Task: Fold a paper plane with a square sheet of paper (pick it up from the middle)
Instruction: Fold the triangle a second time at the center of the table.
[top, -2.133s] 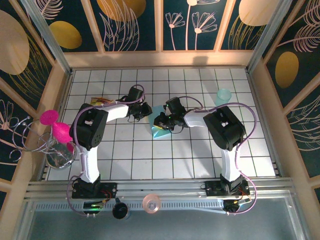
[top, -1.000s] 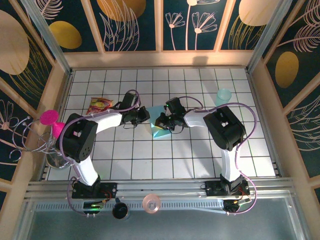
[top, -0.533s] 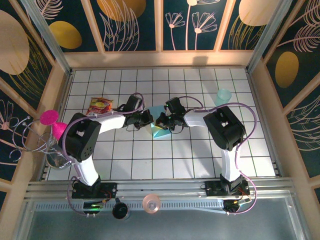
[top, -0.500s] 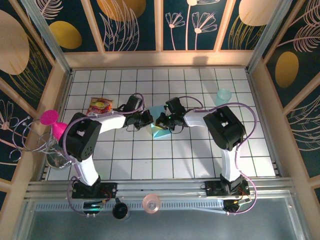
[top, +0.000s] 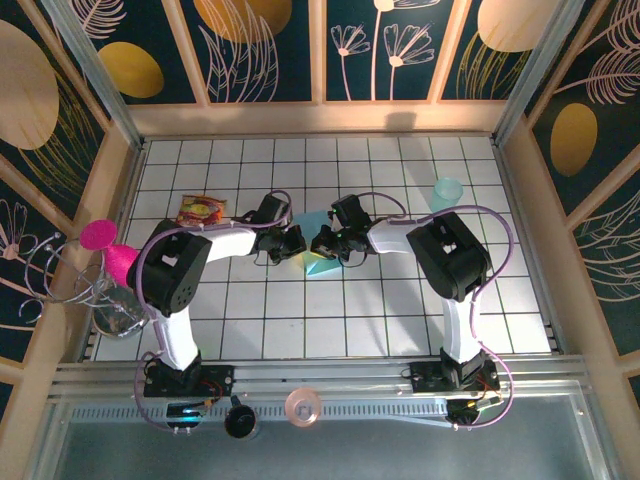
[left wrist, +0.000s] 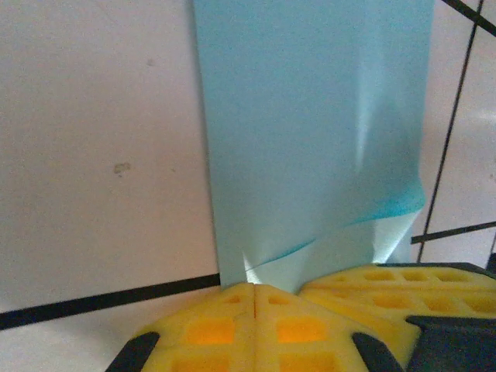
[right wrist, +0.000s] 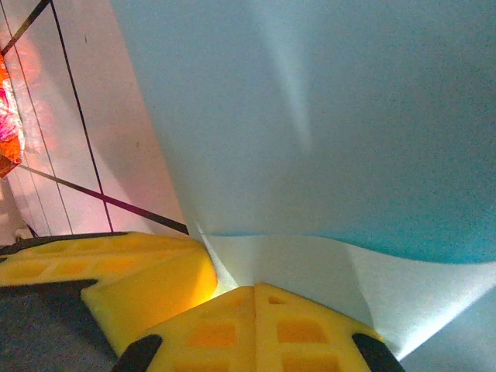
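Together, left gripper [left wrist: 254, 291], right gripper [right wrist: 254, 288], pinching paper [left wrist: 310, 116]

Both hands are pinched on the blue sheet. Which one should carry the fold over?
Right, probably. The right hand pinches a raised flap of the square sheet of paper with broad paper ahead of it; the left hand grips at the sheet's side edge.

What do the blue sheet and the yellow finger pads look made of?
The blue sheet: thin matte paper, judging by its soft crease and curled edge. The yellow finger pads: probably moulded rubber or plastic, matte, with square recesses.
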You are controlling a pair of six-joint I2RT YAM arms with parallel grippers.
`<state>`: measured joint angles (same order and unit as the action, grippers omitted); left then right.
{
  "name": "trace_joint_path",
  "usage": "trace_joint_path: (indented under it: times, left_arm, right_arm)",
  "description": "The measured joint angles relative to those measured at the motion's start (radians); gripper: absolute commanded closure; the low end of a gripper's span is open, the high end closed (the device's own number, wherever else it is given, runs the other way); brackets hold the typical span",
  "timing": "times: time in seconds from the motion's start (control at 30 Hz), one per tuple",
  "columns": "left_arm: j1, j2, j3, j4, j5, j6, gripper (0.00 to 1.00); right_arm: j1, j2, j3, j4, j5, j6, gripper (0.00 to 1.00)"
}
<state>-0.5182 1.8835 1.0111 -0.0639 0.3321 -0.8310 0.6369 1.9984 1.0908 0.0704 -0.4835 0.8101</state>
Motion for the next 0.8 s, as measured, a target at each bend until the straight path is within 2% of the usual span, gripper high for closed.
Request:
trace_joint_path:
  times: [0.47, 0.8]
  left_arm:
    - [-0.005, 0.008, 0.027, -0.042, -0.027, 0.016, 1.0]
    - [-0.005, 0.013, 0.036, -0.051, -0.027, 0.019, 1.0]
  right_arm:
    - [-0.028, -0.045, 0.0, 0.01, -0.007, -0.017, 0.95]
    - [-0.036, -0.019, 0.001, 0.015, 0.013, -0.032, 0.96]
